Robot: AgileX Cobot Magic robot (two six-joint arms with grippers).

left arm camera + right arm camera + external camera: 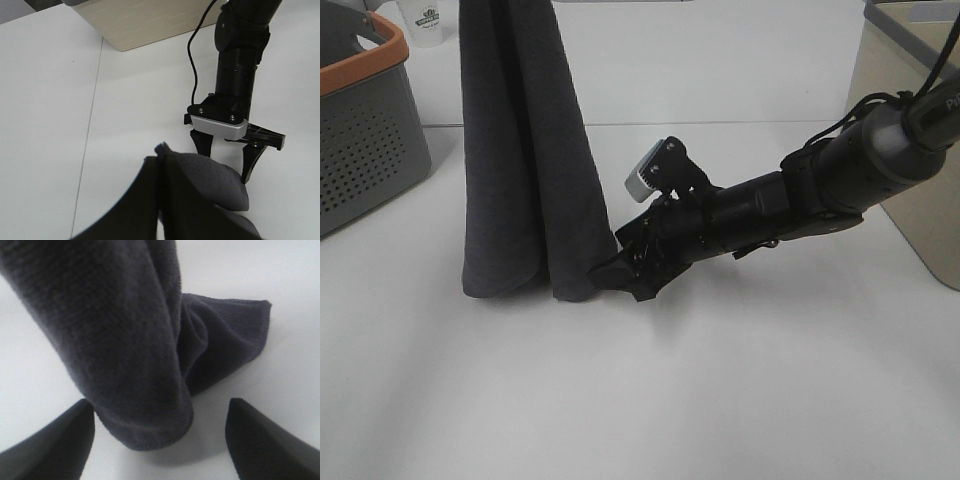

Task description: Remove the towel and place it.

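Note:
The dark charcoal towel [525, 150] hangs in long folds from above the top edge of the exterior view, and its lower end rests on the white table [720, 400]. My left gripper is out of the exterior view. In the left wrist view the towel [205, 190] drops straight down from it, drawn together as if pinched. My right gripper [620, 268] lies low over the table, open, with the towel's lower end [145, 390] between its fingertips [50, 445]. It also shows in the left wrist view [225, 157], with a finger on each side of the fold.
A grey perforated basket with an orange rim [360, 130] stands at the far left. A white cup [425, 20] is behind it. A beige box [920, 160] stands at the right edge and also shows in the left wrist view [150, 20].

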